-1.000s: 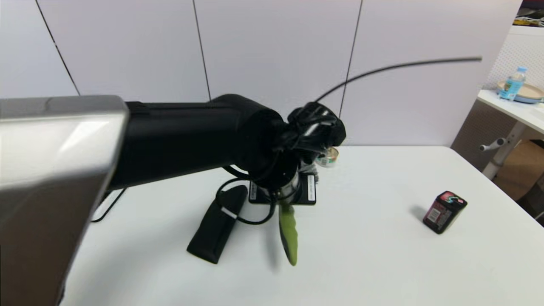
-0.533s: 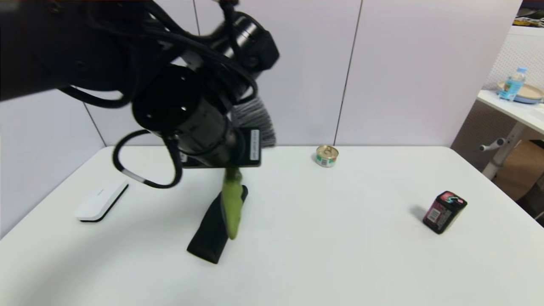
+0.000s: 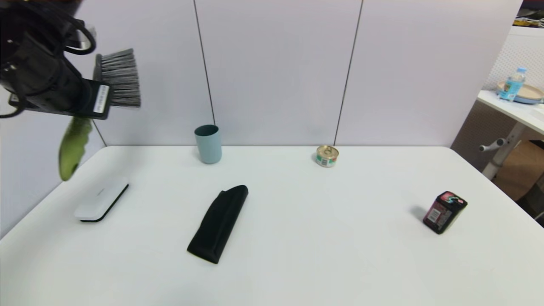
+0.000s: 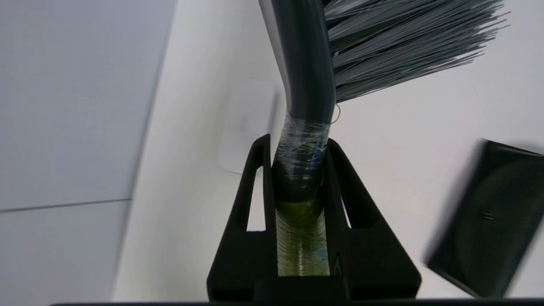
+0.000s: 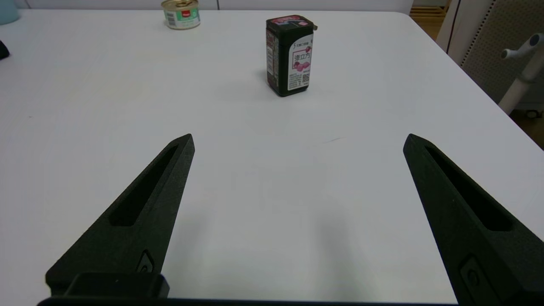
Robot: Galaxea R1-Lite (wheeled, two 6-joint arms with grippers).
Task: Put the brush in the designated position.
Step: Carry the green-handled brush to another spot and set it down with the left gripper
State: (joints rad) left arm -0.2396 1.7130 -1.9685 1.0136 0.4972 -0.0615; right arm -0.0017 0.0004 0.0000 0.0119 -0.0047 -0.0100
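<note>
The brush (image 3: 75, 142) hangs high in the air at the far left of the head view, its lime-green handle pointing down and its dark grey bristles (image 3: 121, 77) fanned out sideways above. My left gripper (image 4: 297, 146) is shut on the brush (image 4: 302, 85) where the grey spine meets the green handle. It is well above the table's left edge, over the white block (image 3: 101, 200). My right gripper (image 5: 297, 140) stands open low over bare white tabletop (image 5: 263, 187), nothing between its fingers.
A flat black pouch (image 3: 219, 223) lies left of centre. A teal cup (image 3: 208, 143) and a small tin can (image 3: 327, 156) stand near the back wall. A dark carton (image 3: 444, 211) stands at the right, also the carton (image 5: 290, 55) ahead of my right gripper.
My left arm has swung from the table's middle up and far to the left, carrying the brush with it. The cup and white block are now uncovered.
</note>
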